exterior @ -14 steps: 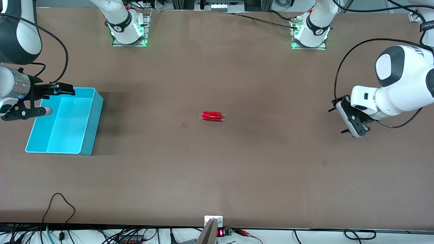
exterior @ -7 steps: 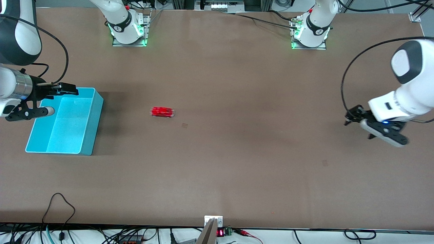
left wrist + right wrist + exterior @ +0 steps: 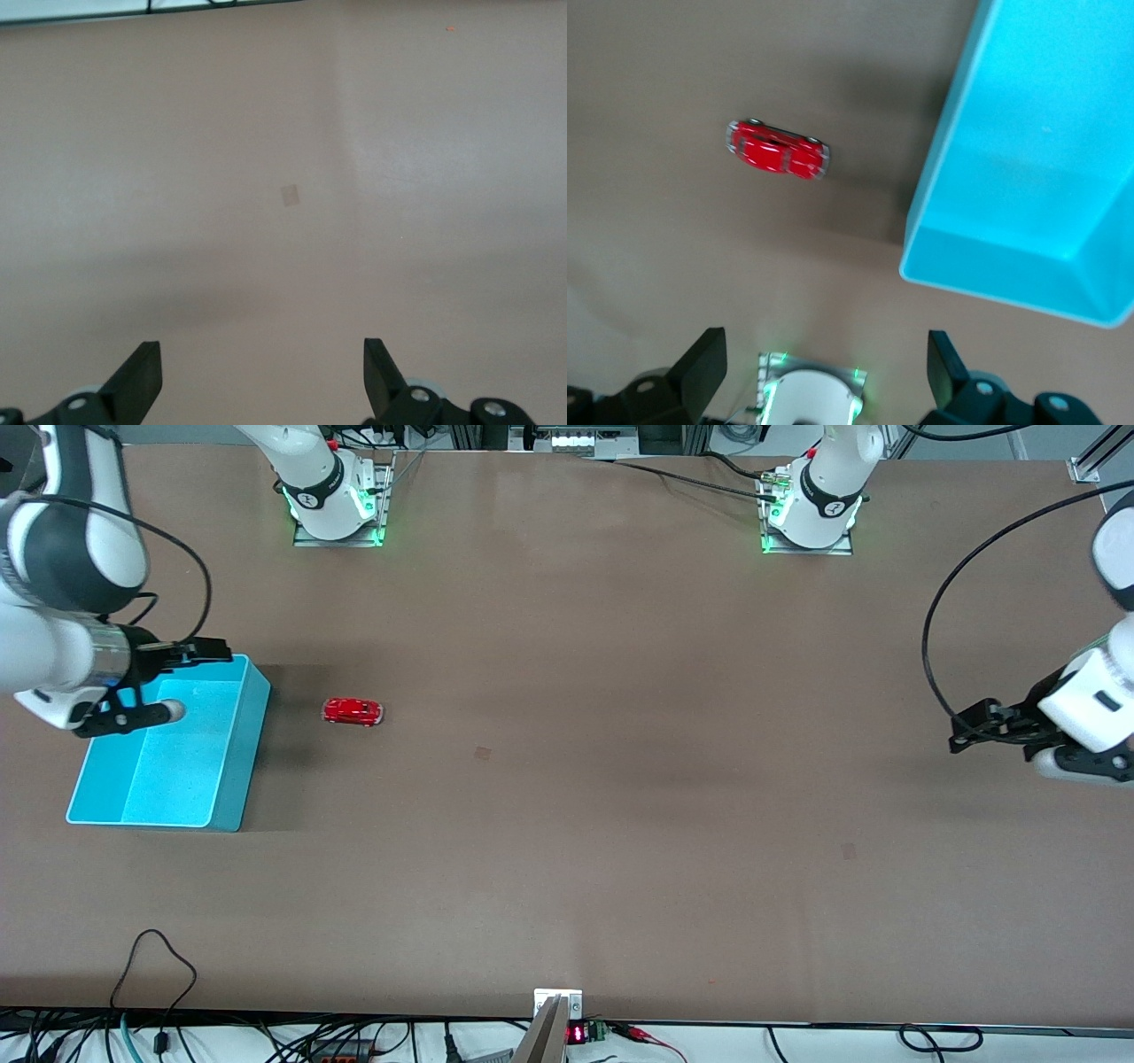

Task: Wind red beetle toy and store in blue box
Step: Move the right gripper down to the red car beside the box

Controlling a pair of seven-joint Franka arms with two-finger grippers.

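The red beetle toy (image 3: pixel 353 711) stands on its wheels on the brown table, a short gap from the blue box (image 3: pixel 245 753), on the side toward the left arm's end. My right gripper (image 3: pixel 190 681) is open and empty, over the box's corner nearest the right arm's base. Its wrist view shows the toy (image 3: pixel 778 150) and the box (image 3: pixel 1028 168) ahead of the open right gripper (image 3: pixel 826 356). My left gripper (image 3: pixel 972 731) is open and empty over the table's left-arm end. The left gripper (image 3: pixel 261 361) sees only bare table.
The two arm bases (image 3: pixel 337 506) (image 3: pixel 811 512) stand at the table's edge farthest from the front camera. A small dark mark (image 3: pixel 482 754) lies mid-table. Cables and a metal bracket (image 3: pixel 558 1003) run along the edge nearest the camera.
The toy has rolled from mid-table toward the box and slowed beside it. My right gripper has shifted slightly toward the toy. My left arm has drawn back toward its end of the table.
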